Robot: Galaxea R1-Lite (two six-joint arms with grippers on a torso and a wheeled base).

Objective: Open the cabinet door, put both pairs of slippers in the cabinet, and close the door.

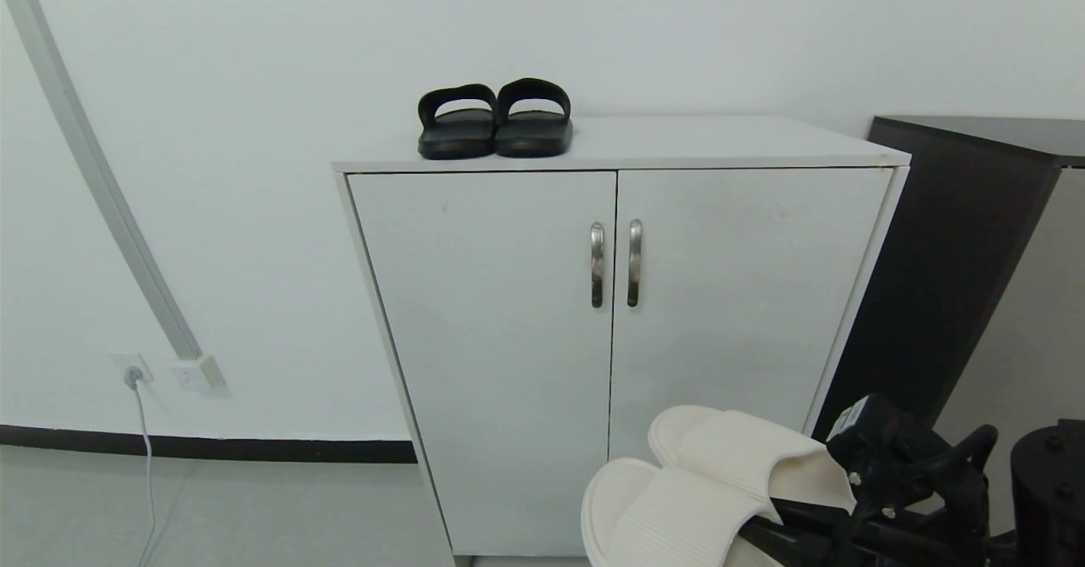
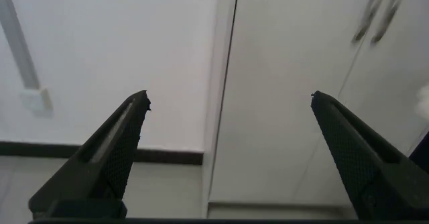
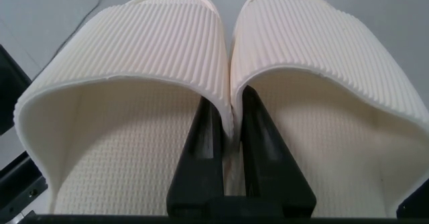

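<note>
A white two-door cabinet (image 1: 509, 338) stands against the wall with both doors shut and two metal handles (image 1: 598, 264) at the centre seam. A pair of black slippers (image 1: 494, 120) rests on its top at the left. Low in front of the right door, my right gripper (image 3: 230, 127) is shut on a pair of white slippers (image 1: 712, 482), its fingers (image 3: 201, 150) pinching the two inner strap edges together (image 3: 228, 70). My left gripper (image 2: 228, 100) is open, facing the cabinet's left edge (image 2: 224, 83) with nothing between its fingers.
A dark cabinet (image 1: 958, 270) stands right beside the white one. On the wall to the left are a slanted cable duct (image 1: 93, 169), a socket (image 1: 131, 369) with a hanging cord, and grey floor (image 1: 212, 508) below.
</note>
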